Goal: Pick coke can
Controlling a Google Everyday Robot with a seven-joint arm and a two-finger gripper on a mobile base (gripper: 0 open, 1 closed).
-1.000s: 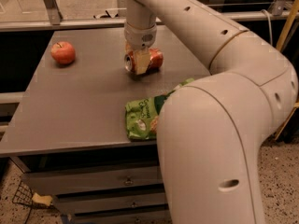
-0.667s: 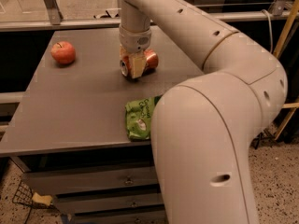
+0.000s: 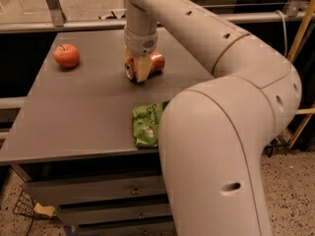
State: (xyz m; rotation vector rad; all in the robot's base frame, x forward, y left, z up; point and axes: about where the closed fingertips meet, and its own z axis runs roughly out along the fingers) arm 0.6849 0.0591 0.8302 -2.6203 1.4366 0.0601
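Note:
The coke can (image 3: 156, 62) is red with a silver end and lies on its side near the middle back of the grey table (image 3: 74, 112). My gripper (image 3: 141, 72) reaches straight down over it, with a pale finger (image 3: 143, 69) in front of the can and the can between the fingers. The fingers are opening around the can. The silver end of the can faces the front left.
A red-orange apple (image 3: 66, 55) sits at the table's back left. A green snack bag (image 3: 146, 124) lies near the front edge, partly hidden by my arm (image 3: 216, 146), which fills the right side. Drawers are under the table.
The gripper and the can have shifted slightly left on the table, and my arm has swung further across the right of the view.

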